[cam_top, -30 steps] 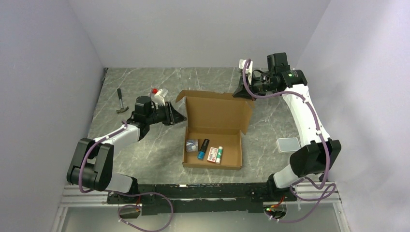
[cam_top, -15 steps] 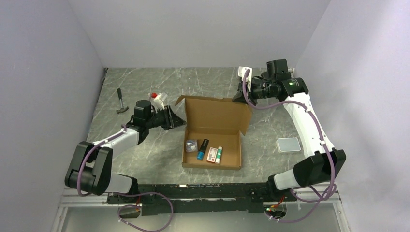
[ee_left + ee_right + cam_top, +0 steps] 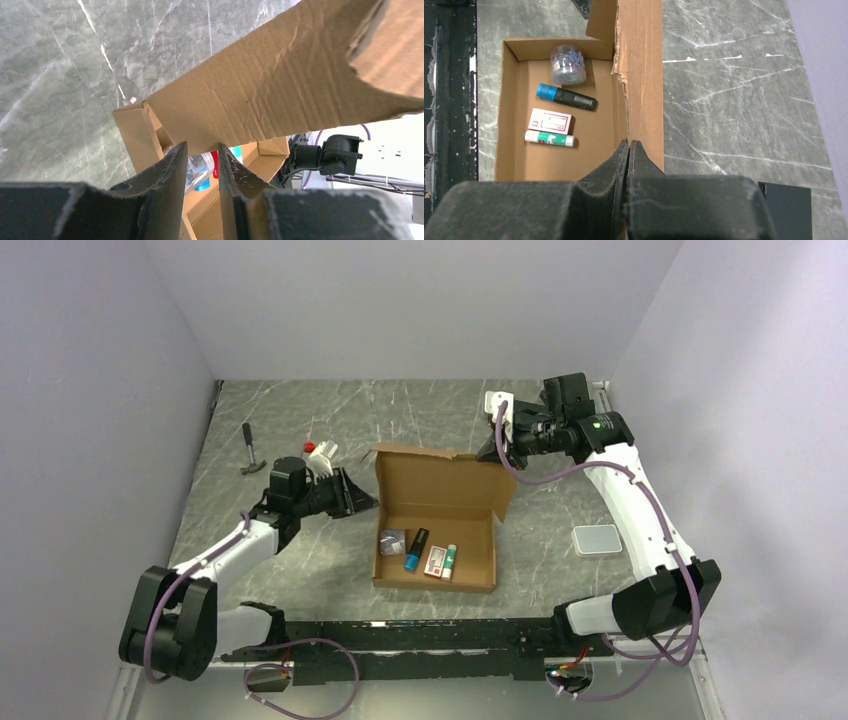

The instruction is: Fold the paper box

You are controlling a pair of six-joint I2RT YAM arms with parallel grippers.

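Only wrist views settle it: right gripper [image 3: 628,146] pinches paper box [image 3: 596,135] lid; left gripper [image 3: 201,150] slightly spread.

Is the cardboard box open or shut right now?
Open: the paper box lid stands raised, small items inside lie uncovered.

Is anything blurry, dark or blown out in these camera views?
Top external: even soft light, the paper box sharp. Left wrist: its nearest flap edge blurred, lower-right background blown out white. Right wrist: sharp, the right gripper dark.
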